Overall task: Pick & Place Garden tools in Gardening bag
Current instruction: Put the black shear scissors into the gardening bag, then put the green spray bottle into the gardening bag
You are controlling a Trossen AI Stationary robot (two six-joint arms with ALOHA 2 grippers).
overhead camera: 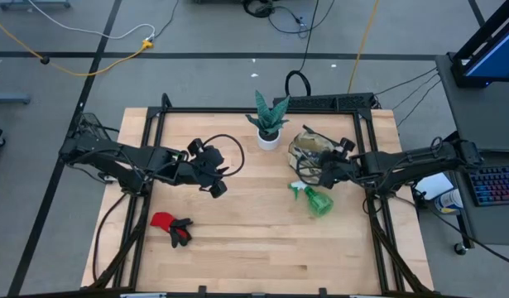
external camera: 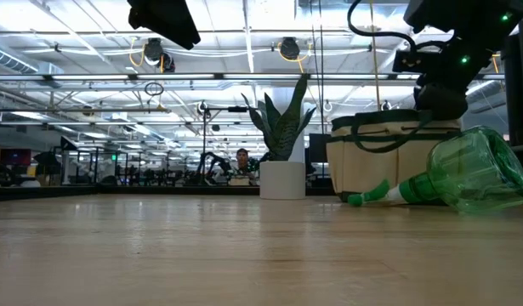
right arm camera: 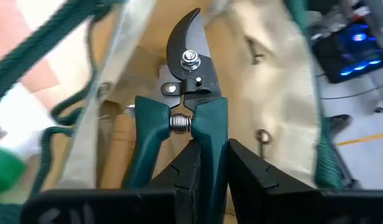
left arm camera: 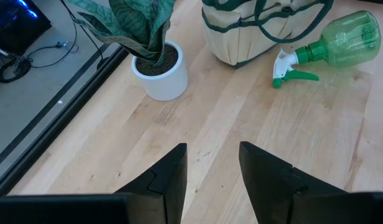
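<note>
The beige gardening bag (overhead camera: pixel 308 151) with dark green trim stands at the far right of the table, and also shows in the low view (external camera: pixel 380 161). My right gripper (overhead camera: pixel 323 170) is over the bag's opening, shut on dark pruning shears (right arm camera: pixel 185 93) with teal handles. The shears' blade points into the bag. A green spray bottle (overhead camera: pixel 314 199) lies on its side just in front of the bag. Red-and-black gloves (overhead camera: pixel 171 225) lie near the front left. My left gripper (overhead camera: pixel 217 177) is open and empty above the table's middle left. My right gripper pinches one of the shears' two handles (right arm camera: pixel 211 134) between its two fingers, just behind the spring. The other handle (right arm camera: pixel 146 140) stays outside the fingers. The fingers lie along the shears. The shears are lifted, with the blade (right arm camera: pixel 182 40) pointing away from the fingers over the bag's inside.
A green plant in a white pot (overhead camera: pixel 269 126) stands at the far middle, left of the bag. The bag's dark loop handles (right arm camera: pixel 48 59) hang beside the shears. Bare wood lies between the gloves and the spray bottle.
</note>
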